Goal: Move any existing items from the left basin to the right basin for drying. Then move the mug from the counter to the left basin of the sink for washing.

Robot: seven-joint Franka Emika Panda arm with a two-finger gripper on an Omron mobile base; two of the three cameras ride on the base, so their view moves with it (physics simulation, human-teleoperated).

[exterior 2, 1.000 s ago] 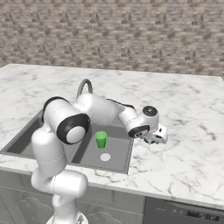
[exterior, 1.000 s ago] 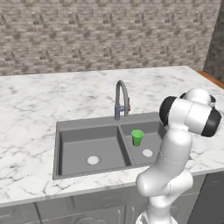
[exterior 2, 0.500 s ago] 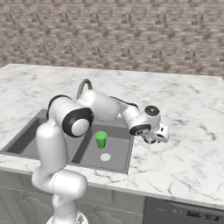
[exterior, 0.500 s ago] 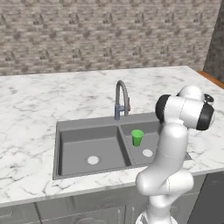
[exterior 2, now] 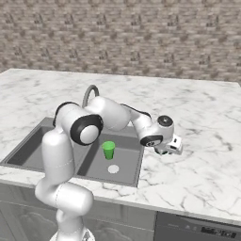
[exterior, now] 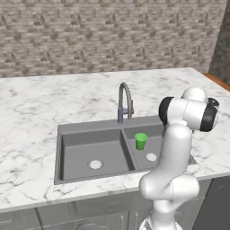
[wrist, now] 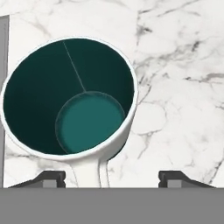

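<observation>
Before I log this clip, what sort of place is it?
A rendered kitchen: a double-basin sink with a curved faucet, set in a marble counter below a stone-tiled wall.

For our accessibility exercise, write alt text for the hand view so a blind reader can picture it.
Looking straight down into the mug, white-rimmed with a dark teal inside, standing on the white marble counter. Its handle points toward the open pincer, whose two dark fingertips rise at the bottom.
</observation>
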